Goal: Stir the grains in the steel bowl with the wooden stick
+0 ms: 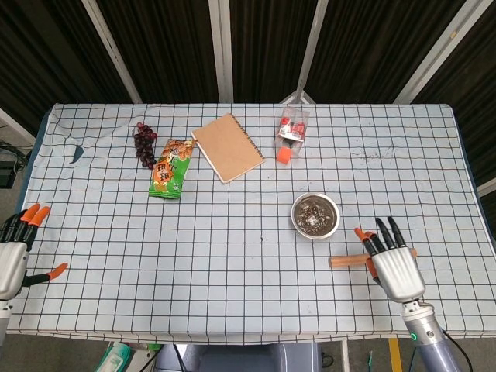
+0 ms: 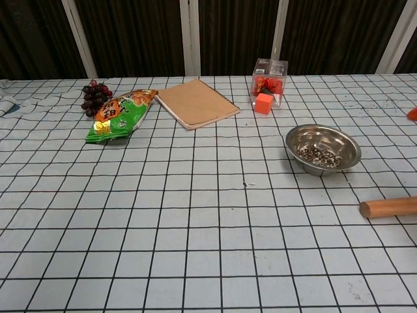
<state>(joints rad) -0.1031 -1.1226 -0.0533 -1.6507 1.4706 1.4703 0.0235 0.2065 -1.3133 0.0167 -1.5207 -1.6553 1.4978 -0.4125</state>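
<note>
My right robot hand (image 1: 395,263) hovers spread and empty over the wooden stick (image 1: 347,261) beside the steel bowl (image 1: 315,215); my left robot hand (image 1: 15,256) waits open at the bench's (image 1: 232,256) edge.

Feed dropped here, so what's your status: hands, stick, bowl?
Left hand open, idle at table edge. Right hand open above wooden stick, not gripping. Stick lies flat beside steel bowl. Nothing between them.

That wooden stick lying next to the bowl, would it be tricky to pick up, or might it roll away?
The wooden stick looks round and smooth, so a nudge would probably roll it across the flat checked cloth. It looks stiff and likely light. Lying flat, it gives the right hand above it little to get under.
</note>
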